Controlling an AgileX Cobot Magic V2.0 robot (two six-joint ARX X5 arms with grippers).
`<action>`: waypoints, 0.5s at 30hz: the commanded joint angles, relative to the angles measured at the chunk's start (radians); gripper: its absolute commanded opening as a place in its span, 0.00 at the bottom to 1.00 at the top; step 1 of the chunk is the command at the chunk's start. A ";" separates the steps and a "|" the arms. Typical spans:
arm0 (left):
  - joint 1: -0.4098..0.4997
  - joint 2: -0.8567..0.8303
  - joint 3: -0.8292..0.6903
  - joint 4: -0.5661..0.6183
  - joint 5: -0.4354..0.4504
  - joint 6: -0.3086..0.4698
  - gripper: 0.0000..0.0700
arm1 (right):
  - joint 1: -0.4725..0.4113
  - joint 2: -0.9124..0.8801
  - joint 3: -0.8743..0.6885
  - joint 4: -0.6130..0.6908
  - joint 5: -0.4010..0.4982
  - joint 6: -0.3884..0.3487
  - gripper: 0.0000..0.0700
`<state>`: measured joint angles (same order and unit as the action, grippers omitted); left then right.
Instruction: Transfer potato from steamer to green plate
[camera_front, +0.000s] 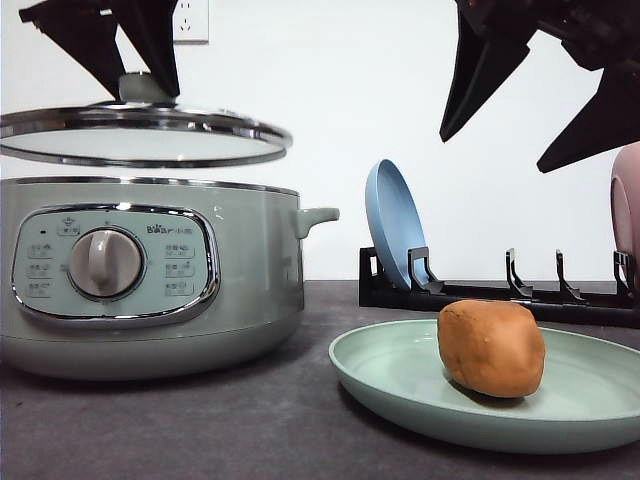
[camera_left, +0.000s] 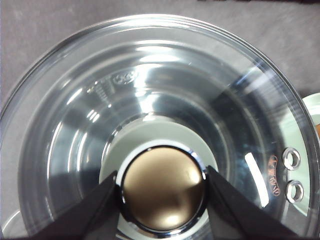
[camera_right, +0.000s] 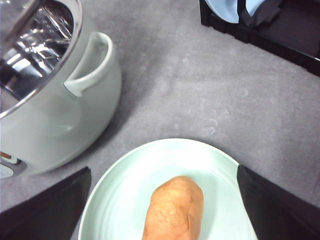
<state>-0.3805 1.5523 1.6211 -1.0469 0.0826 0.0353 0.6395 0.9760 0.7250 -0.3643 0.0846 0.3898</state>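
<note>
Front view: the lumpy orange-brown potato (camera_front: 491, 348) sits on the pale mint-green plate (camera_front: 400, 385), right of the sage-green electric steamer (camera_front: 150, 275). The left gripper (camera_front: 143, 80) holds the chrome-rimmed glass lid (camera_front: 140, 137) above the pot; the right gripper (camera_front: 530, 125) hangs above the plate, fingers spread, holding nothing.

Left wrist view: black fingers (camera_left: 97, 207) clamp the lid's round metallic knob (camera_left: 163, 189).

Right wrist view: potato (camera_right: 175, 210) on the plate (camera_right: 125, 190), between wide-apart fingers (camera_right: 47, 210); steamer handle (camera_right: 92, 62) nearby.

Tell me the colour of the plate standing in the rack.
Blue plate; clearest in the front view.
</note>
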 joint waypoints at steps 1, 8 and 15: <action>-0.007 0.017 0.029 0.031 0.006 0.003 0.01 | 0.006 0.007 0.016 0.001 0.012 -0.009 0.85; -0.009 0.038 0.029 0.037 0.006 0.006 0.01 | 0.006 0.007 0.016 -0.006 0.025 -0.014 0.85; -0.009 0.038 0.029 0.040 0.004 0.006 0.01 | 0.006 0.007 0.016 -0.007 0.025 -0.014 0.85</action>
<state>-0.3828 1.5894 1.6211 -1.0401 0.0823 0.0353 0.6395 0.9760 0.7250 -0.3771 0.1059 0.3889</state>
